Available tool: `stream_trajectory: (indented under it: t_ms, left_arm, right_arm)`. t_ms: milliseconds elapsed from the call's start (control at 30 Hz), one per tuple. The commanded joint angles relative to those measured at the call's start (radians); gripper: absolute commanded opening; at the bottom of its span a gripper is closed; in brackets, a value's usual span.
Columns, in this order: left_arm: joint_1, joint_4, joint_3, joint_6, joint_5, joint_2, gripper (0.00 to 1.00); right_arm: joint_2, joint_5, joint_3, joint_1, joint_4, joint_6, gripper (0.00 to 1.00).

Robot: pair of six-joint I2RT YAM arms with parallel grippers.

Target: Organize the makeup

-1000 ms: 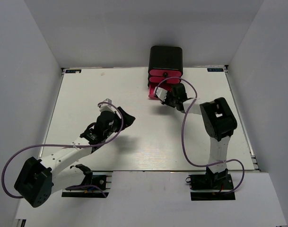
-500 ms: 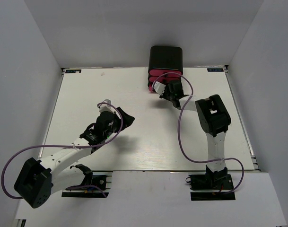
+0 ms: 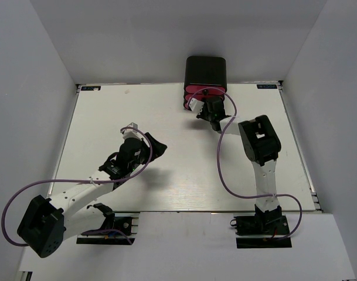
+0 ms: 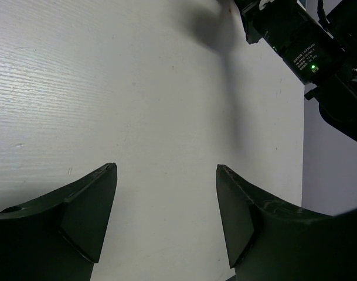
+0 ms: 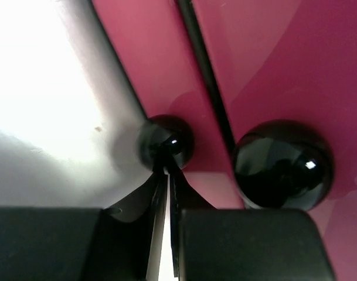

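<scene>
- White tabletop (image 3: 166, 117) between grey walls, and no makeup to be made out in any view; where it lies I cannot tell.
- At the far edge stands a black box (image 3: 206, 70) with pink drawers (image 5: 272, 58), the fronts sitting flush.
- Right gripper (image 5: 167, 178) noses up to the small black knob (image 5: 165, 141), jaws squeezed to a thin slit, nothing between them.
- A bigger knob (image 5: 282, 165) sits just beside it, on the next drawer front.
- Right arm: elbow high, forearm reaching away to the box, purple cable (image 3: 222, 170) looping down.
- Left gripper (image 4: 165, 170) hangs well up over bare table, jaws spread wide and empty, its arm stretched forward and inward from the near-left base.
- From the top camera, the right wrist covers the drawer fronts' lower part.
</scene>
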Motion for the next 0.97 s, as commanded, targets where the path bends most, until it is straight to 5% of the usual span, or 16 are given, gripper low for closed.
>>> stream_trajectory:
  t_ms: [0, 133, 233, 367, 600, 933]
  left_arm:
    - [0.003, -0.005, -0.010, 0.002, -0.012, -0.018, 0.78]
    - [0.003, 0.005, -0.017, 0.010, -0.004, -0.041, 0.82]
    - [0.003, 0.031, -0.028, 0.025, 0.003, -0.060, 0.86]
    - [0.003, 0.060, -0.023, 0.057, 0.020, -0.071, 0.92]
    - [0.003, 0.044, 0.021, 0.106, 0.048, -0.077, 0.98]
    - [0.003, -0.015, 0.053, 0.148, 0.040, -0.164, 0.98]
  right_arm:
    - [-0.080, -0.041, 0.015, -0.002, -0.026, 0.034, 0.11]
    - [-0.221, -0.207, -0.067, -0.011, -0.219, 0.143, 0.15]
    - [-0.365, -0.328, -0.140, -0.016, -0.334, 0.283, 0.27]
    - [-0.526, -0.466, -0.144, -0.028, -0.521, 0.504, 0.62]
    - [-0.661, -0.439, -0.123, -0.042, -0.620, 0.767, 0.86]
    - [-0.815, -0.416, -0.177, -0.077, -0.562, 0.821, 0.89]
